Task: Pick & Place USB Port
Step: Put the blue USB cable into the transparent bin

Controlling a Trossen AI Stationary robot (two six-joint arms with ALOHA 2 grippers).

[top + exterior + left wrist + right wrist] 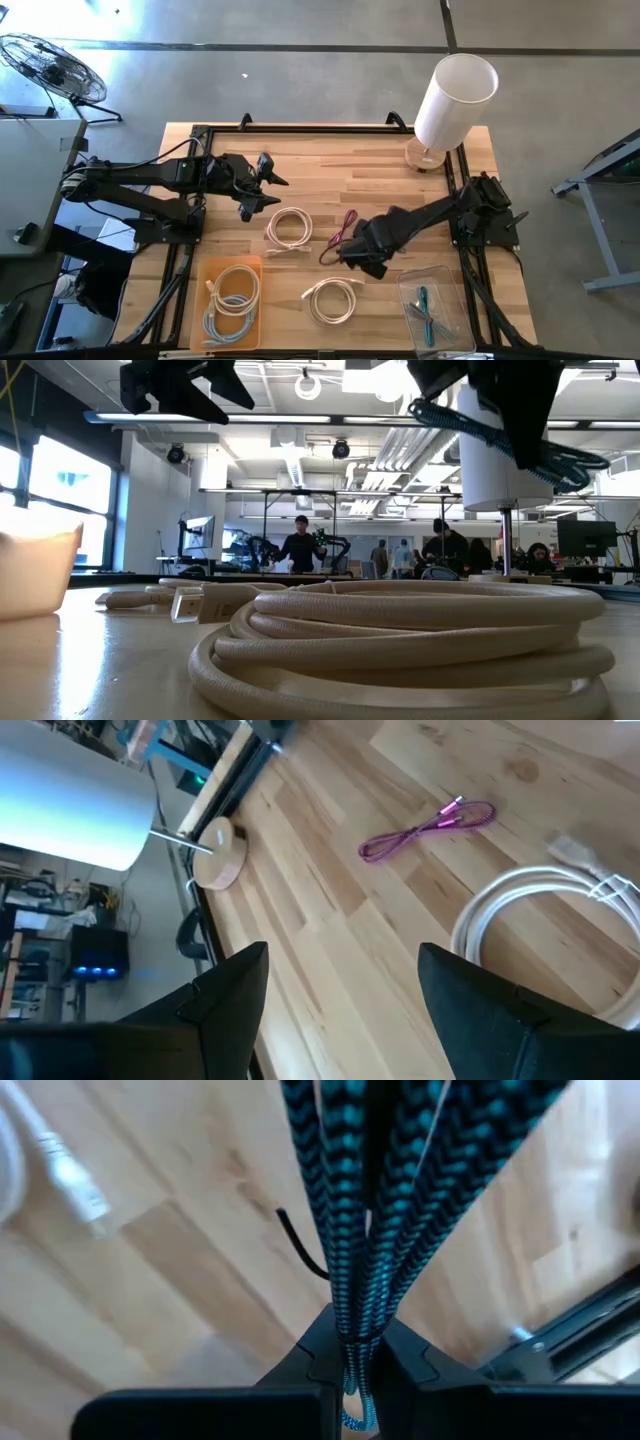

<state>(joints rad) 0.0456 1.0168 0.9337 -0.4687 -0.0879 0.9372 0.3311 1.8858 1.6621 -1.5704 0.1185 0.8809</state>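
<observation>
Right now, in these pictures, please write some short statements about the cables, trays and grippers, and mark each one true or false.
1. The right gripper is shut on a teal-and-black braided cable. True.
2. The left gripper holds the pink cable. False: its fingers are open and hold nothing; the pink cable lies on the table.
3. The orange tray contains coiled cables. True.
4. The lamp lies tipped over. False: it stands upright at the table's far edge.

Grey concrete floor (300, 25), a standing fan (55, 68); beyond, an open workshop with ceiling lamps (308, 382) and people (300, 545)
</observation>
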